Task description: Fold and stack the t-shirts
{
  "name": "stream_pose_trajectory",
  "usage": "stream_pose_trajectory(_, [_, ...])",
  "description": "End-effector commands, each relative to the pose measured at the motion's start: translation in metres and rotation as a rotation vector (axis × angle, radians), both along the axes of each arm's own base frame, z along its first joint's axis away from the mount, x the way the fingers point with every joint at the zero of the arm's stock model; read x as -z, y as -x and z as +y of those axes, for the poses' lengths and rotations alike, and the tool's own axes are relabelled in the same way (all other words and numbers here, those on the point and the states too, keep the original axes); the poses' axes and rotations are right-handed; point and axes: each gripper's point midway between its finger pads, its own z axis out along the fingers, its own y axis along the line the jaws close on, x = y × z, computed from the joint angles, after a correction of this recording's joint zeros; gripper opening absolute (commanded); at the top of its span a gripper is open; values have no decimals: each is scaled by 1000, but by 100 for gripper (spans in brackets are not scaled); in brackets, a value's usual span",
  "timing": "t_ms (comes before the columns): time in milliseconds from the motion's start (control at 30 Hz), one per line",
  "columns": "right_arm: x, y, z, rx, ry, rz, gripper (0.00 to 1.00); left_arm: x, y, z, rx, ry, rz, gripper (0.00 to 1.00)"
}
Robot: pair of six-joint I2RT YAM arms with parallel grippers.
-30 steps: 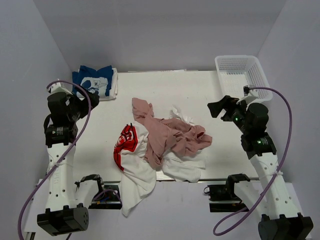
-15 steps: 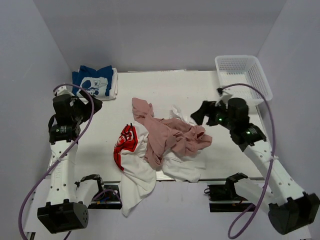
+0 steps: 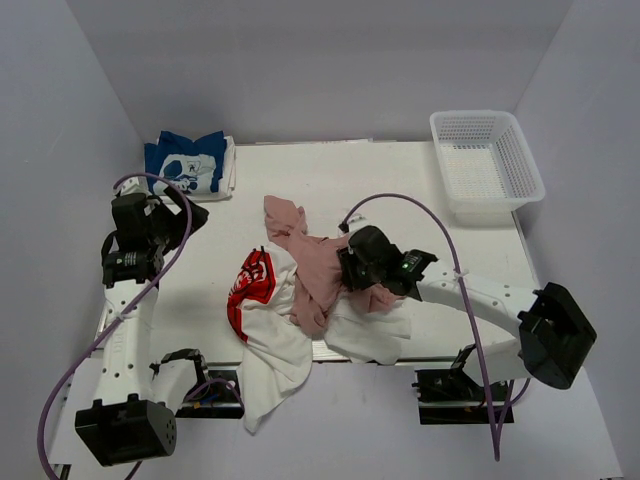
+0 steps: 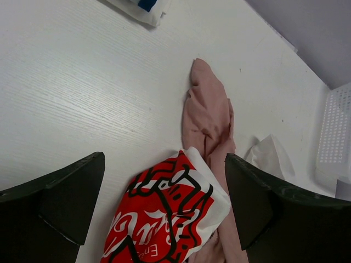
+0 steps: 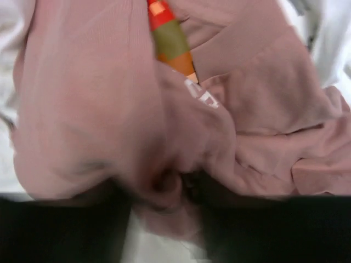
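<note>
1. The right end effector (image 3: 352,265) is down in the heap at mid-counter, pressed into the dusty pink tee (image 3: 312,285).
2. On its wrist camera we see pink cloth bunched where the dark fingers meet. It is too blurred, so we cannot tell whether they actually pinch it.
3. Over on the left, the left end effector (image 4: 164,211) hovers above the counter (image 3: 400,190). Its fingers are spread wide and there is nothing between them.
4. The red-print tee (image 3: 255,282) lies crumpled, touching the pink one's left side.
5. We spot a plain white tee (image 3: 375,338) under the pink one at the near edge. The white part of the red-print tee (image 3: 272,375) drapes over that edge.
6. The blue tee (image 3: 187,160) sits folded in the far left corner, well apart from the heap.
7. The lattice basket (image 3: 530,182) stands at the far right corner.
</note>
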Motion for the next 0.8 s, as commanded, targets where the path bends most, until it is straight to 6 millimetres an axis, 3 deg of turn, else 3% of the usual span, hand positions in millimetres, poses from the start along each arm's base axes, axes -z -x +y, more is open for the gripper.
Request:
stream_pose_trajectory(0, [-36,-41,6,133,-35,-189,25,2,3,-3,17,-1,4,100])
stream_pose_trajectory(33, [-38,-48,3,179,-31,-201,9,2,3,-4,25,3,4,100])
stream_pose_trajectory(67, [-46,-51,5,189,-42,-213,0,2,3,-4,25,3,4,100])
stream_pose_trajectory(100, [-51,-56,3,217,-40,-229,0,2,3,-6,33,8,3,100])
stream_pose_trajectory(133, [-71,-62,8,220,-72,-265,0,4,3,-7,41,13,4,100])
stream_pose_trajectory(200, [-90,-72,8,261,-111,-321,0,4,3,-9,52,19,3,100])
stream_pose_trajectory(333, [-185,-100,-15,418,-263,-538,0,9,2,-13,79,26,9,100])
stream_pose_trajectory(400, [-237,-114,-23,451,-257,-643,0,11,0,-17,98,37,7,100])
stream_pose_trajectory(433, [-250,-124,-39,523,-236,-678,0,11,-2,-22,127,54,6,100])
stream_pose_trajectory(467, [-299,-128,-45,564,-301,-741,0,19,-1,-25,142,69,28,100])
stream_pose_trajectory(500, [-299,-139,-51,594,-236,-766,0,16,-3,-27,159,65,13,100])
stream_pose_trajectory(533, [-309,-152,-71,655,-207,-794,0,23,-3,-27,159,70,32,100])
stream_pose_trajectory(567, [-320,-158,-78,662,-185,-825,0,26,-4,-27,158,72,41,100])
stream_pose_trajectory(600, [-353,-170,-87,691,-202,-882,0,27,-2,-27,158,74,50,100])
stream_pose_trajectory(633, [-362,-179,-103,708,-164,-914,0,27,-2,-27,158,74,50,100])
stream_pose_trajectory(667, [-390,-188,-118,738,-167,-972,0,30,-3,-27,158,76,60,100])
stream_pose_trajectory(700, [-392,-198,-121,754,-166,-980,0,30,-3,-27,158,76,60,100])
stream_pose_trajectory(733, [-413,-201,-131,760,-150,-1027,0,31,-4,-25,150,71,61,100])
stream_pose_trajectory(767, [-411,-221,-155,815,-100,-1036,0,36,-1,-26,150,75,79,100])
